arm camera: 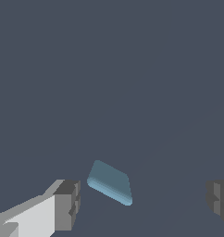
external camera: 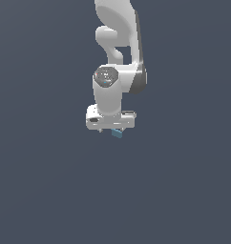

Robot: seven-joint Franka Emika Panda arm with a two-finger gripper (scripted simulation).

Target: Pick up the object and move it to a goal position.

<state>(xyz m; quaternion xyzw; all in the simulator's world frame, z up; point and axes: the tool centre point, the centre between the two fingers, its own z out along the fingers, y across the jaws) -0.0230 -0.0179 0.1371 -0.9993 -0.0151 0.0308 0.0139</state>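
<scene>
Simulated void — featureless slate-grey backdrop, no furnishings, flat rendering

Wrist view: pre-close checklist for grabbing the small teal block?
1. Pincer open: ok, grey fingers stand wide apart.
2. Small light-blue flat-sided block between the fingers: ok in the wrist view, though nearer one finger than the other.
3. Block faces square to the pads: not ok, it sits rotated.
4. Fingers clear of the block: ok, a gap shows on both sides.
5. Height over the block: cannot tell; in the exterior view the block peeks just beneath the white pincer body.
6. Goal position: cannot tell, no marker in view.
</scene>
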